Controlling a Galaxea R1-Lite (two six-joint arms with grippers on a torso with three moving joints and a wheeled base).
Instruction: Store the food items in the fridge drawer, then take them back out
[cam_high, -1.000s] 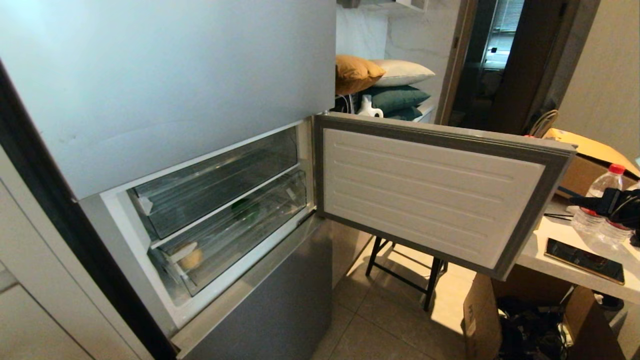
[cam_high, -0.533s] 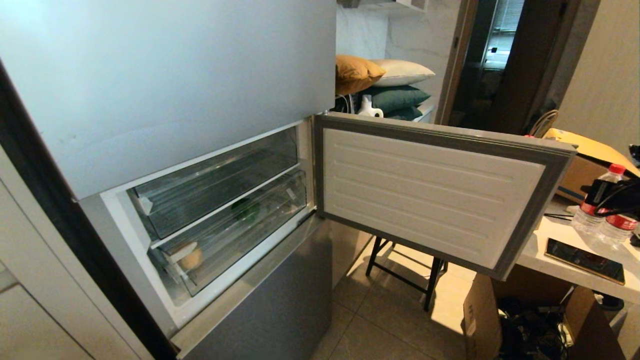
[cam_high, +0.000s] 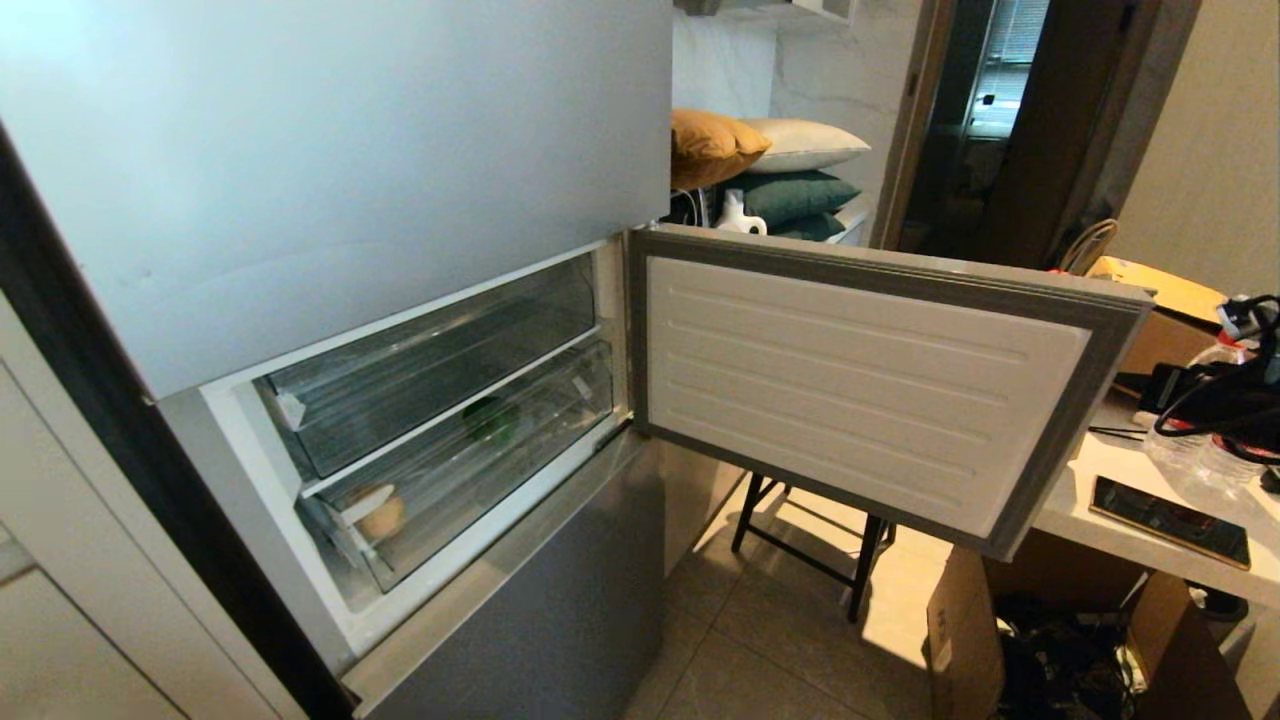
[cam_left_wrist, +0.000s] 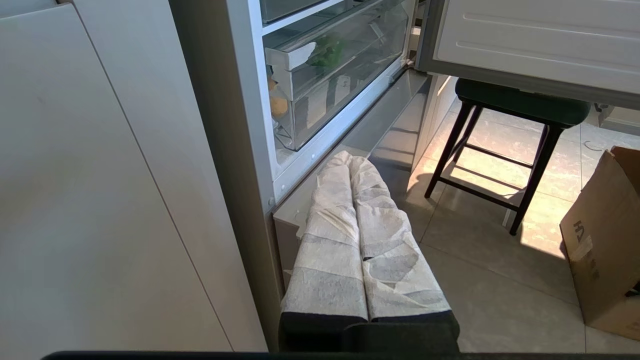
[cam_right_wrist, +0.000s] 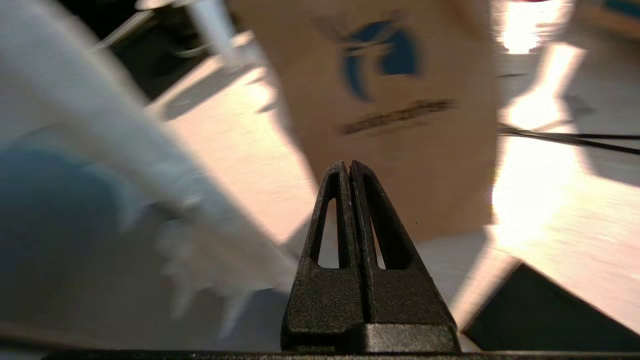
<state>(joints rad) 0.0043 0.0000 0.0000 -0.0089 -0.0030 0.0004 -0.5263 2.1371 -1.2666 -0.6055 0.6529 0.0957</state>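
The fridge drawer (cam_high: 470, 465) is the lower of two clear bins in the open fridge compartment, and it is pushed in. Behind its clear front lie the green bell pepper (cam_high: 490, 418) and, at the left end, the tan potato (cam_high: 381, 515). The left wrist view shows the same drawer (cam_left_wrist: 350, 75), pepper (cam_left_wrist: 327, 50) and potato (cam_left_wrist: 278, 106). My left gripper (cam_left_wrist: 348, 157), wrapped in white paper, hangs shut and empty low by the fridge's bottom edge. My right gripper (cam_right_wrist: 349, 165) is shut on nothing, off to the right over the table, far from the fridge.
The compartment door (cam_high: 860, 380) stands swung open to the right, with a black stool (cam_high: 810, 540) beneath it. A white table (cam_high: 1110, 500) at the right holds water bottles (cam_high: 1215, 455) and a phone (cam_high: 1168, 520). Cardboard boxes (cam_high: 960, 640) stand on the floor.
My right arm has moved a little at the right edge of the head view, now covering more of the bottles. The fridge, drawer and food have not moved.
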